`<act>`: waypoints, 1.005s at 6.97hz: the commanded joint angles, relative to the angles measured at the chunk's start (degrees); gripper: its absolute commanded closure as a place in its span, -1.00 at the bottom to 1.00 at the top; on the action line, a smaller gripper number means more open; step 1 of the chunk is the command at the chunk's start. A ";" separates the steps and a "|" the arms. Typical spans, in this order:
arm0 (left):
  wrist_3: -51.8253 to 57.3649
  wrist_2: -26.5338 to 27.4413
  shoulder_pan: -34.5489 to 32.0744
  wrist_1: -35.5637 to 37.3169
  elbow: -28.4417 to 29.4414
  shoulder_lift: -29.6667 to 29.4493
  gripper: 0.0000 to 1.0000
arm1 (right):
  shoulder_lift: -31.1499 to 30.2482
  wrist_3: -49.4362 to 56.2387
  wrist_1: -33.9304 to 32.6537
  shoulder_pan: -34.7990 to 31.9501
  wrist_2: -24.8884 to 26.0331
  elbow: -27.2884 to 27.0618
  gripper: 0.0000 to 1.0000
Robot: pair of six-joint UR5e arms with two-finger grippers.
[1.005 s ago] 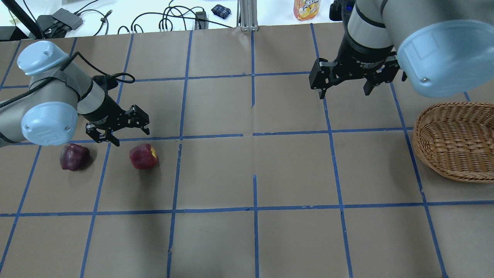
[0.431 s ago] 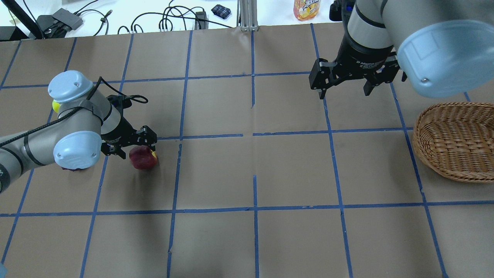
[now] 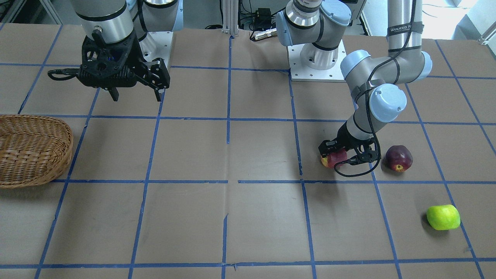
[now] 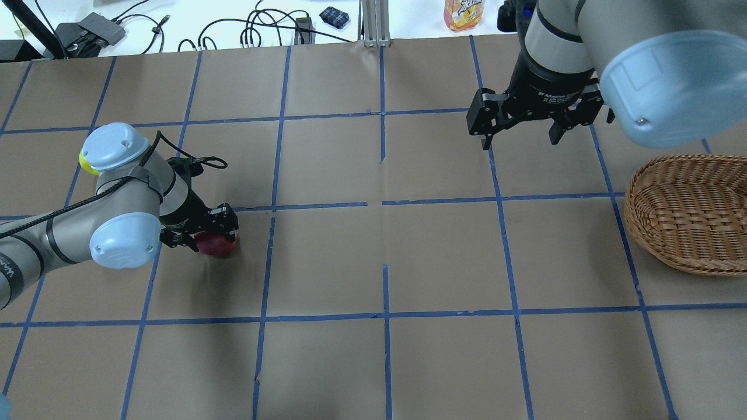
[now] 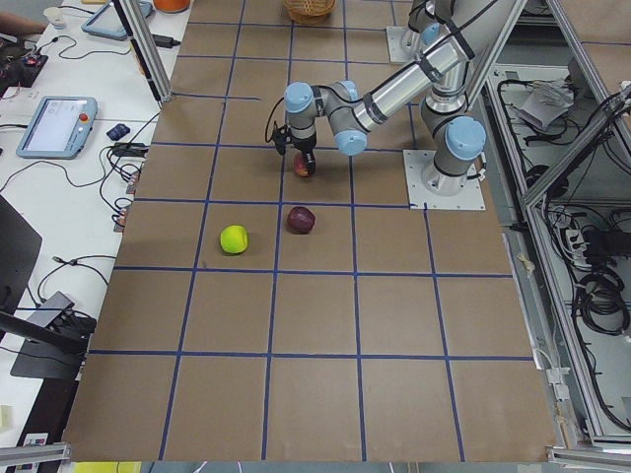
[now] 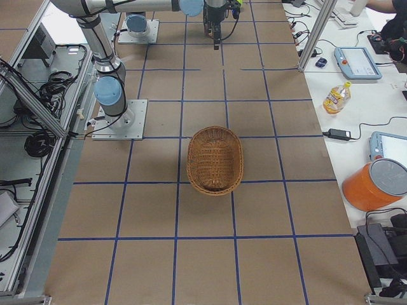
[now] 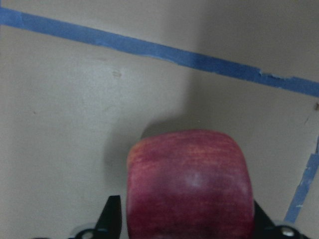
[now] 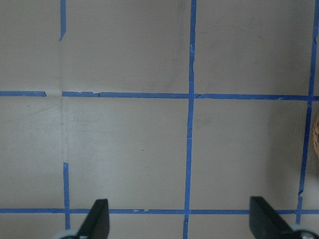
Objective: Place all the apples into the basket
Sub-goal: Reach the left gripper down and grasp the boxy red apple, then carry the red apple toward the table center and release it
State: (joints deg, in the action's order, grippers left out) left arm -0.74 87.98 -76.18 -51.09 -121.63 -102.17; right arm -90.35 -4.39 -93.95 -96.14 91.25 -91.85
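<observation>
Seen from across the desk (image 3: 232,217), the left claw (image 3: 343,156) is down at the surface with a finger on either side of the red apple (image 3: 331,159), which sits on the desk. The maroon apple (image 3: 398,158) lies just beside that claw, on the side away from the basket (image 3: 58,155). The green apple (image 3: 443,217) lies well apart, nearer the operators' edge. The right claw (image 3: 136,95) hangs above the desk with its fingers spread wide, near the basket at the view's left edge.

From overhead, the left claw (image 4: 205,239) covers part of the red apple (image 4: 219,246). The arm hides the maroon apple, and only a sliver of the green apple (image 4: 87,164) shows past the elbow cap. The right claw (image 4: 519,140) is spread open, apart from the basket (image 4: 642,233).

From the left end of the desk, the red apple (image 5: 305,168) sits under the left claw (image 5: 301,153). The maroon apple (image 5: 301,219) and green apple (image 5: 234,238) lie nearer the camera, and the basket (image 5: 309,10) is at the far end.

From the right end, the basket (image 6: 215,184) rests on the desk in mid-view, with the right claw (image 6: 216,43) far beyond it.

The left wrist camera shows the red apple (image 7: 189,184) between the two fingers (image 7: 112,221). A thin strip of desk shows between the apple and one finger, so the claw is open around it rather than clamped. A line of blue tape (image 7: 149,47) runs beyond the apple.

The right wrist camera shows its fingers (image 8: 97,221) wide apart over the taped desk, with the basket's edge (image 8: 316,134) at the frame's right.
</observation>
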 commanded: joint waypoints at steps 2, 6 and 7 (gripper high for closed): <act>-10.28 -5.58 -9.35 -0.86 7.96 -0.92 1.00 | 0.00 0.00 0.09 -0.01 -0.02 0.00 -1.00; -33.84 -6.68 -31.55 9.07 11.68 -6.54 1.00 | 0.00 0.00 0.09 -0.01 -0.02 -0.09 -1.00; -35.20 -6.68 -32.53 9.86 11.85 -8.12 1.00 | 0.00 0.00 0.09 -0.01 -0.02 -0.09 -1.00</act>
State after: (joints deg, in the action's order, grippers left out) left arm -32.54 81.38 -106.42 -42.92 -110.00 -108.41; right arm -90.35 -4.40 -93.87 -96.15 91.23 -91.93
